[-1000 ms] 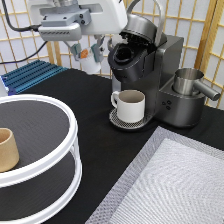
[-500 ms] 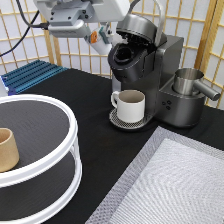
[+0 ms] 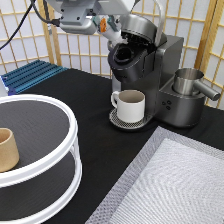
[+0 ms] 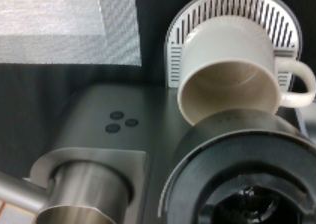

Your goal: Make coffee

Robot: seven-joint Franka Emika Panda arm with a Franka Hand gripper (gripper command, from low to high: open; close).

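We find no text, brand, number or sign that we can read. The coffee machine (image 3: pixel 155 75) shows only three unmarked round buttons (image 4: pixel 119 121), and the white mug (image 3: pixel 131 105) is plain.

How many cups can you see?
2. The white mug sits on the coffee machine's drip tray. The tan cup sits on the round white shelf at the exterior view's left. More might be hidden out of frame.
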